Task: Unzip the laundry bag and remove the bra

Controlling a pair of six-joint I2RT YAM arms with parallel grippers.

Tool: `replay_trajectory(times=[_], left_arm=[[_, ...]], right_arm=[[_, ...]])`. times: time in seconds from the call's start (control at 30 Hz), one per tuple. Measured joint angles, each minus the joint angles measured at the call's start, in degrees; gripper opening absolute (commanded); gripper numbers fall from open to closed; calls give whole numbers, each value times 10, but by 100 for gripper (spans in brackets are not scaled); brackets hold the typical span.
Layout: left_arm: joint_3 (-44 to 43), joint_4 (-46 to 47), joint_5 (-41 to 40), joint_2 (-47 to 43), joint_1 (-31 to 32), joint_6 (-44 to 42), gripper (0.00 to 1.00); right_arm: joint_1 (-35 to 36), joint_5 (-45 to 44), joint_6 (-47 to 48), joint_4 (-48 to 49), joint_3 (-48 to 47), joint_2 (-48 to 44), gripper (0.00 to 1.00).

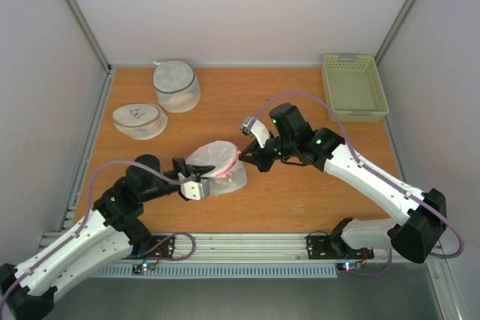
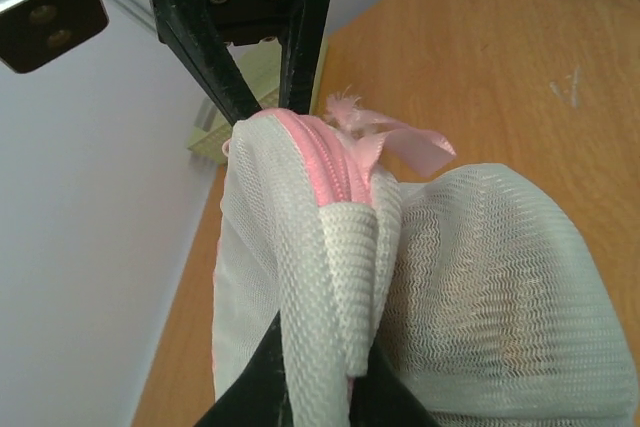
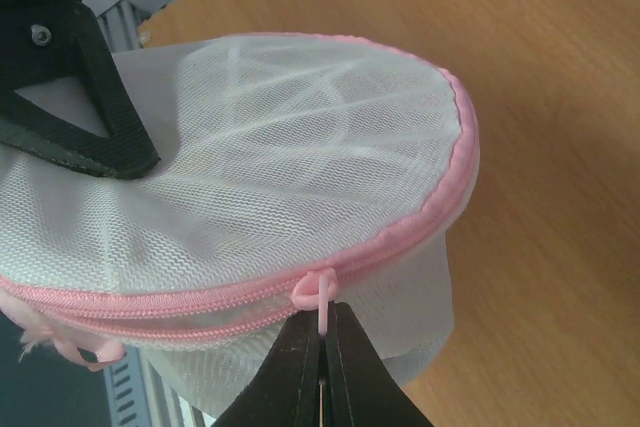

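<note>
The laundry bag (image 1: 219,167), a round white mesh drum with a pink zipper band (image 3: 420,222), sits mid-table between the two arms, its top tilted. My left gripper (image 2: 322,377) is shut on a fold of the bag's white seam at its left side (image 1: 190,171). My right gripper (image 3: 325,339) is shut on the pink zipper pull (image 3: 322,292) at the bag's right rim (image 1: 240,160). The zipper teeth look parted to the left of the pull. A pink ribbon tab (image 2: 405,144) sticks out by the zipper end. The bra is hidden.
A white mesh drum with a grey band (image 1: 177,85) and a flatter round white bag (image 1: 140,120) stand at the back left. A pale green basket (image 1: 354,85) sits at the back right corner. Grey walls enclose the wooden table (image 1: 300,192).
</note>
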State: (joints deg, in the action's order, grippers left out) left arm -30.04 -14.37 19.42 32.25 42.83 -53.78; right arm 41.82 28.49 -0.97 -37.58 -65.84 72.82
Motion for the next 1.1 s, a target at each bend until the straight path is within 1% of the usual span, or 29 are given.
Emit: replay_trajectory(times=[0.03,0.07,0.17,0.2,0.23,0.33,0.43,0.5,0.57,0.63,0.7,0.73,0.8,0.87,0.97,1.1], left_arm=[[2,0,3,5,0,8,14],[3,0,6,12,0,14,21],[17,6,9,42,0,33,65],[26,7,9,50,0,37,74],[34,7,9,57,0,40,80],[51,-10,6,68,0,50,93],[38,-39,6,67,0,72,94],[8,-77,13,67,0,105,88],[-36,-108,28,71,0,152,79],[-87,-128,47,85,0,217,63],[-118,-134,56,100,0,284,54],[-127,-136,56,108,0,317,51],[-140,-148,47,132,0,379,50],[-148,-171,33,159,0,431,53],[-151,-202,24,188,0,481,55],[-153,-212,12,199,0,532,54]], right_arm=[[0,3,-2,9,9,0,1],[-1,6,-5,20,19,0,1],[-1,10,-17,66,66,-1,1],[-1,12,-24,87,87,-1,1],[-1,14,-30,103,104,-1,1],[0,21,-46,145,152,1,1],[5,27,-58,170,172,2,1],[10,31,-61,184,173,2,1],[17,35,-62,196,173,2,1],[24,39,-63,203,173,2,1],[29,42,-64,206,173,2,1],[31,42,-64,206,173,2,1],[35,43,-65,208,173,2,1],[37,43,-68,209,173,1,1],[39,39,-76,211,173,0,1],[45,34,-86,221,173,0,1]])
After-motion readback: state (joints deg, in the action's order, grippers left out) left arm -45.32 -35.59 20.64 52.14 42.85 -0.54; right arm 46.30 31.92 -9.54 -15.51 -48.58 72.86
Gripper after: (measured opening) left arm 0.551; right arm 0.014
